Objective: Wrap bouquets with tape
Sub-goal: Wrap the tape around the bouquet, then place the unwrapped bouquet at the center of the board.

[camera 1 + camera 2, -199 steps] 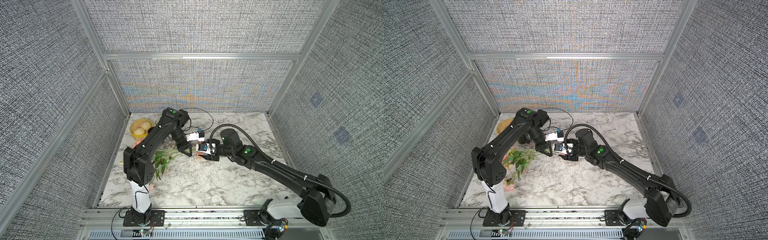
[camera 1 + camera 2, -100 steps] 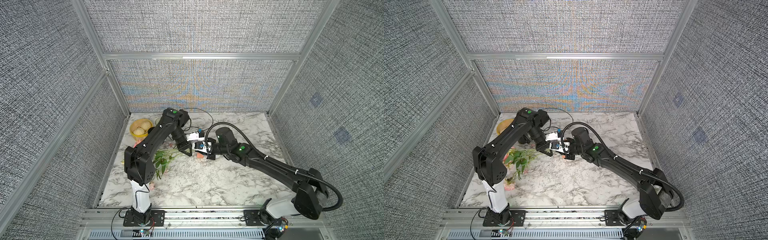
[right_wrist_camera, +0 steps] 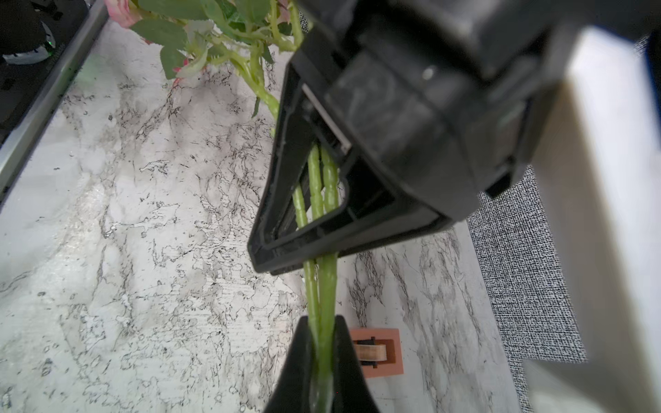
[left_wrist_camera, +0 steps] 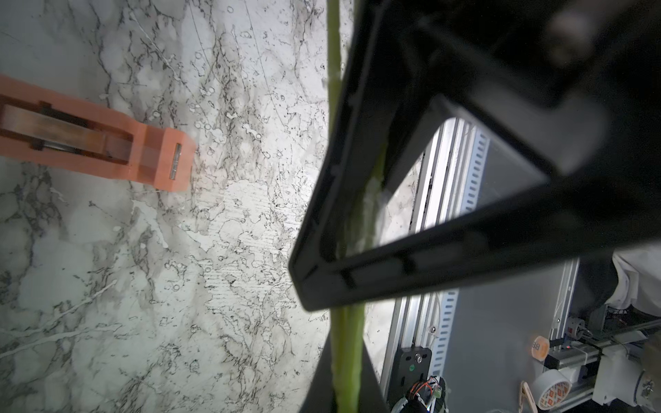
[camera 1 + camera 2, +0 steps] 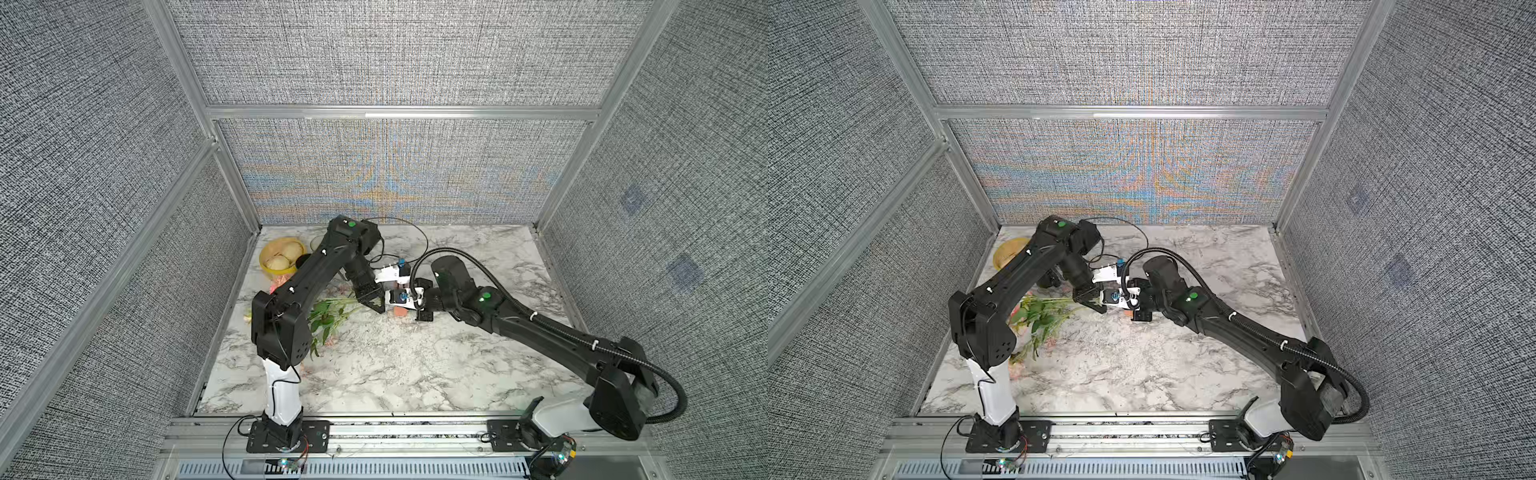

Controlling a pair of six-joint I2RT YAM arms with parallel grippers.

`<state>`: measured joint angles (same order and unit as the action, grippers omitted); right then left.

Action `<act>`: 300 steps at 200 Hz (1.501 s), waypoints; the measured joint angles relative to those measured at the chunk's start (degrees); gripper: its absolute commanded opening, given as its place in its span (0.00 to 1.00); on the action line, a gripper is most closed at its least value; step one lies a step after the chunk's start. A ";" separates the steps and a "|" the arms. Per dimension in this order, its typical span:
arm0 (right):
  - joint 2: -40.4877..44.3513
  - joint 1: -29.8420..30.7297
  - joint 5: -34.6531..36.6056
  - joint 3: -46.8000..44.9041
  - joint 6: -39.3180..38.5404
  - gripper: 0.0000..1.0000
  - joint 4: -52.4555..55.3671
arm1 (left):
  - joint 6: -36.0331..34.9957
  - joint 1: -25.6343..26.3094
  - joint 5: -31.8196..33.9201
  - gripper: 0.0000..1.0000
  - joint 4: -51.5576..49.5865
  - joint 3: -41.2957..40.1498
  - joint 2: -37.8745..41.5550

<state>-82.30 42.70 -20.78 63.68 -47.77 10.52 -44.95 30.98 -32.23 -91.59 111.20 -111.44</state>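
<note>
Bouquet of pink ruffled flowers and green leaves on long thin green stems (image 5: 328, 318) rests its blooms on the white marble tabletop (image 5: 415, 365) in both top views. The stem ends reach the left gripper (image 5: 371, 300), and a small orange-salmon tape dispenser (image 5: 400, 311) sits just beyond. In the left wrist view, that gripper's closed fingers pinch the stems, and the dispenser lies nearby but apart. In the right wrist view, the right gripper (image 3: 322, 343) is clamped on the same stems just past the left one, with the dispenser beside it. The step seems to be steadying the bouquet. Next, one gripper probably must release and fetch tape.
</note>
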 measured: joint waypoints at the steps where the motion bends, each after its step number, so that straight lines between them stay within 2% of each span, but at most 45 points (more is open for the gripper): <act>1: 0.02 0.00 0.00 0.00 0.00 0.23 0.02 | -0.02 0.00 -0.11 0.00 0.00 0.00 0.00; 10: 0.63 0.00 0.50 -0.20 0.00 0.42 0.28 | -0.04 0.00 -0.98 0.00 -0.02 0.00 -0.13; 24: 2.49 -0.13 1.44 -1.16 0.42 0.59 0.42 | 0.26 -0.02 -1.01 0.00 -0.09 0.02 -0.28; 53: 6.80 -0.26 2.73 -4.37 0.20 0.68 0.37 | 0.35 -0.22 -0.96 0.00 -0.26 0.02 -0.61; 153: 21.09 -1.77 5.33 -15.93 3.50 0.71 -1.86 | 0.20 -0.15 -0.94 0.00 0.52 -0.76 -1.75; 175: 24.92 -4.61 5.99 -17.84 6.58 0.71 -2.27 | 0.17 0.46 -0.22 0.00 3.52 -4.26 -1.46; 207: 29.31 -11.34 8.57 -21.88 13.84 0.71 -4.57 | -1.01 3.91 3.48 0.00 10.19 -11.26 -1.62; 265: 30.67 -19.26 9.94 -25.53 23.61 0.73 -7.54 | -1.25 5.79 9.14 0.00 23.30 -16.94 -8.76; 271: 30.56 -19.52 9.81 -25.79 24.13 0.73 -7.78 | -1.03 5.97 9.81 0.15 24.28 -17.03 -9.38; 279: 30.45 -19.85 9.70 -26.05 24.81 0.73 -7.96 | -0.87 6.01 10.19 0.27 25.24 -17.16 -10.16; 300: 29.90 -20.41 9.22 -26.38 25.92 0.74 -8.37 | 0.61 5.92 12.55 0.35 27.36 -17.18 -12.24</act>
<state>-52.40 22.28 -11.55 37.30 -21.85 2.15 -44.34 36.91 -19.68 -64.23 94.02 -123.68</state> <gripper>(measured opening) 0.733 0.333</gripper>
